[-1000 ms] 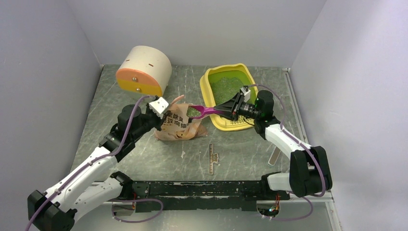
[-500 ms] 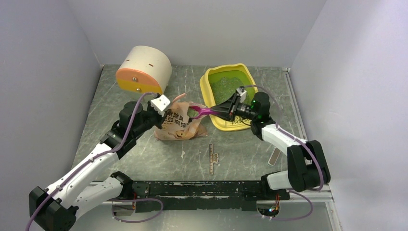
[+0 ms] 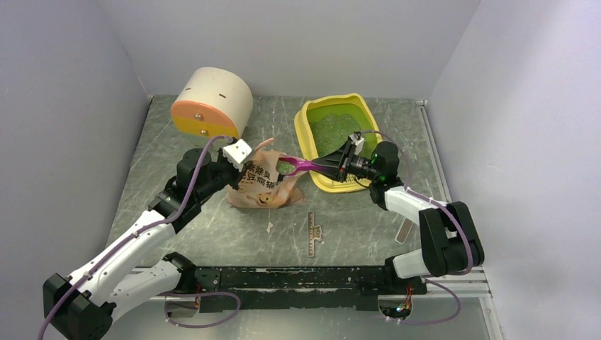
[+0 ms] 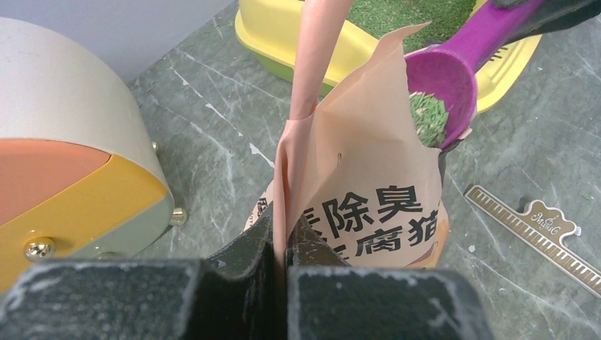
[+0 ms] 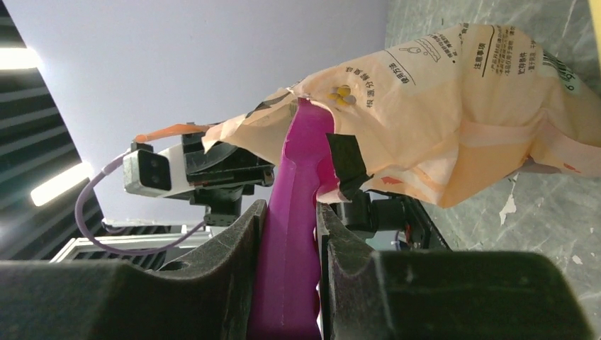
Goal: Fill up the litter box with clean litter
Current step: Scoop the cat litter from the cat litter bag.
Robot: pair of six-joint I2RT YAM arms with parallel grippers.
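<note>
Right wrist has hardly moved in the last second. The scoop [image 4: 441, 79] has barely shifted with it: the bowl is still tucked in the mouth of the bag [image 4: 368, 205], and the handle lies flatter now. My right gripper [image 5: 290, 210] is clamped on the magenta handle, a finger on either side, no slack showing. There's a small heap of greenish granules in the bowl (not a full load, going by the left wrist view). So I read this as the lift-out of one more scoopful, not a fresh dig.

My left gripper [image 4: 279, 244] is pinched flat on the paper edge of the bag, holding the mouth up and open for the scoop. It hasn't budged, good.

The litter box [image 3: 306, 117] sits at the back right of the table [image 3: 212, 227], just beyond the bag. The clean litter [image 3: 333, 131] already speckles its green pan in a loose layer. Short carry, then: up, over the yellow rim, tip.

What's in the way? The bag's torn lip stands right against the bowl and could knock grains off as I draw out. From above, the near rim of the box lies under my right gripper. The cream-and-orange cylindrical container [image 3: 212, 103] is well apart at back left, and the ruler [image 3: 312, 235] lies toward the front. Neither should matter.
</note>
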